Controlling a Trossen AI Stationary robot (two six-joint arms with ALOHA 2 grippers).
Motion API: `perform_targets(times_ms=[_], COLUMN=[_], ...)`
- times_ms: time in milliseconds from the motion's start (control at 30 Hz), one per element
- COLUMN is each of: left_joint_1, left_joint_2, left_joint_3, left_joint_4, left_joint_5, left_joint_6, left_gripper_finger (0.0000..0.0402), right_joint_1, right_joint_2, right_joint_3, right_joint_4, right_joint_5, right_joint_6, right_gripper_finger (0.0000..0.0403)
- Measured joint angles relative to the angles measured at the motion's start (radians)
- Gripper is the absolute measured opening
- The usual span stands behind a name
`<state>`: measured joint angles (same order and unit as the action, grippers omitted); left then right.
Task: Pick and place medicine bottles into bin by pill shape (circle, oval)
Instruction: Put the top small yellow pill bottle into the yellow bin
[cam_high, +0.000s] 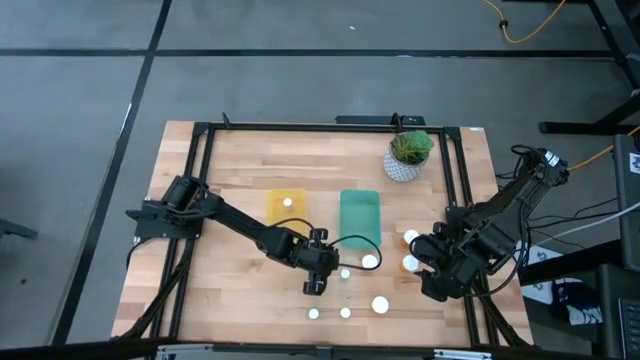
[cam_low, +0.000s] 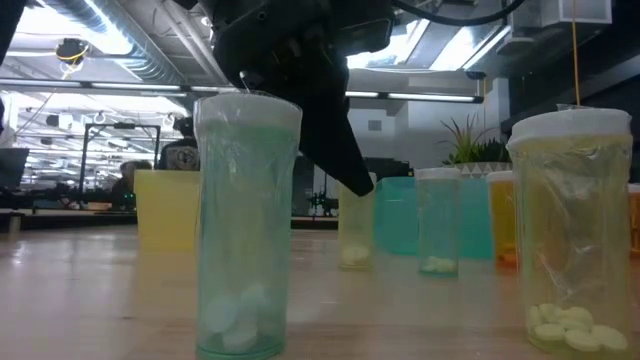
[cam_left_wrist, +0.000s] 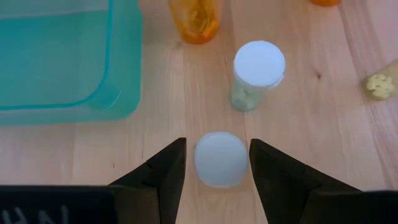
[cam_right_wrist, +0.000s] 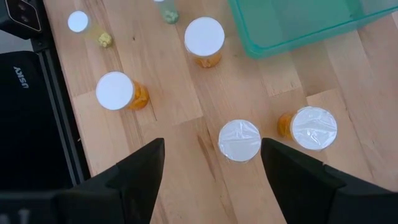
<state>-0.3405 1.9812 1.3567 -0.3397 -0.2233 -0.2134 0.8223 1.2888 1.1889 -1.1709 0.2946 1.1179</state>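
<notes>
The wooden worktop (cam_high: 240, 290) stands on a grey floor, with a black frame around it. From above I count two bins in the middle: a yellow bin (cam_high: 287, 215) and, just beside it, a green bin (cam_high: 360, 217). Both have their long side running away from the front edge. One small white cap (cam_high: 287, 203) shows inside the yellow bin. A white pot with a plant (cam_high: 409, 155) stands near the far right corner. On the open wood I count about seven white-capped bottles (cam_high: 380, 305), all upright: three in a row near the front edge, two more in front of the green bin, two near the right arm. The left hand (cam_high: 316, 281) is low over the worktop in front of the bins. The right hand (cam_high: 437, 283) is at the right edge.

At worktop height, the room behind has ceiling lights and shelves. Five clear bottles stand upright, with pills lying at the bottom. The nearest one (cam_low: 245, 230) holds round white pills, and a wide one at the right (cam_low: 572, 235) holds pale yellow pills. A dark hand comes down behind the nearest bottle.

In the left wrist view, the left hand (cam_left_wrist: 217, 163) is released, its fingers (cam_left_wrist: 166, 168) on both sides of one small bottle cap (cam_left_wrist: 220, 158), with a narrow gap each side. Another capped bottle (cam_left_wrist: 257, 71) stands farther on.

In the right wrist view, the right hand (cam_right_wrist: 211, 163) is also released and grasps nothing. Five white caps lie ahead, one (cam_right_wrist: 239, 140) between the fingers' line, and three have orange bodies.
</notes>
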Motion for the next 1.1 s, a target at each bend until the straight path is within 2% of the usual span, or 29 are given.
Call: perform_targets(times_ms=[367, 800, 933, 1100], left_joint_1=[0.000, -0.007, -0.024, -0.052], left_joint_2=[0.000, -0.005, -0.061, -0.190], left_joint_3=[0.000, 0.000, 0.000, 0.000], left_joint_4=[0.019, 0.012, -0.056, -0.214], left_joint_5=[-0.001, 0.005, -0.002, -0.100], left_joint_6=[0.041, 0.044, 0.071, 0.089], left_gripper_finger=[0.0158, 0.0104, 0.0105, 0.0105], right_joint_1=[0.000, 0.000, 0.000, 0.000], right_joint_2=[0.000, 0.000, 0.001, 0.001], right_joint_3=[0.000, 0.000, 0.000, 0.000], right_joint_4=[0.000, 0.000, 0.000, 0.000], right_joint_5=[0.000, 0.000, 0.000, 0.000], right_joint_6=[0.000, 0.000, 0.000, 0.000], right_gripper_finger=[0.0269, 0.0269, 0.0269, 0.0269])
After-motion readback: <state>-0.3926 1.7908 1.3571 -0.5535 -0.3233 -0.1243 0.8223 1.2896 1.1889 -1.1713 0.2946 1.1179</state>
